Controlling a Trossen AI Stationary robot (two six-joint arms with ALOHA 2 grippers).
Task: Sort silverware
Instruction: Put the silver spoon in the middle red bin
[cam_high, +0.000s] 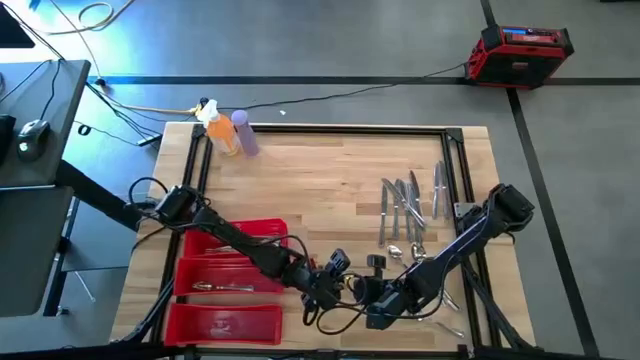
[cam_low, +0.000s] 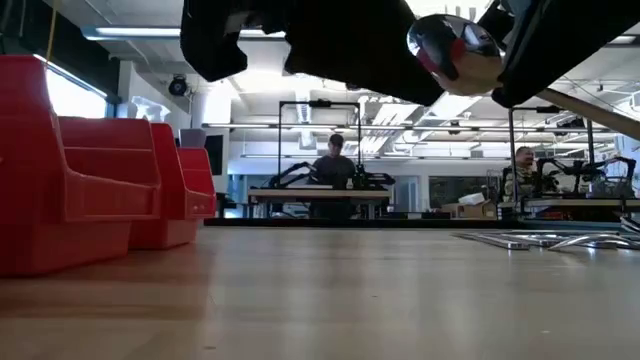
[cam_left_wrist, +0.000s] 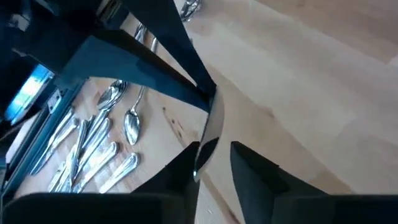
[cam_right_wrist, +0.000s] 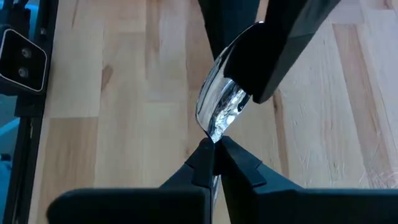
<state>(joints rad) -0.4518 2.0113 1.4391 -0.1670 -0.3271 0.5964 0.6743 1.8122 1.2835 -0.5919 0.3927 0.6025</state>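
Observation:
My two grippers meet above the table's near edge, right of the red tray (cam_high: 230, 270). My right gripper (cam_right_wrist: 214, 148) is shut on a shiny spoon (cam_right_wrist: 217, 106). The spoon's bowl reaches out beyond the right fingers into my left gripper (cam_left_wrist: 214, 152), which is open. Its fingers stand on either side of the bowl, with a gap of bare wood on one side. The other side is too close to tell whether it touches. More silverware (cam_high: 410, 205) lies flat on the table's right part. Other pieces lie in the tray. My right gripper pinches the spoon between its two fingers just behind the bowl, at the narrow neck (cam_right_wrist: 215, 140). The bowl (cam_low: 455, 50) sticks out past the fingertips. The spoon is lifted clear of the table.
An orange and a purple bottle (cam_high: 228, 130) stand at the far left corner. Red bins (cam_low: 90, 190) rise on the left in the low view. A black frame (cam_high: 455, 140) borders the table. People sit at benches in the room behind.

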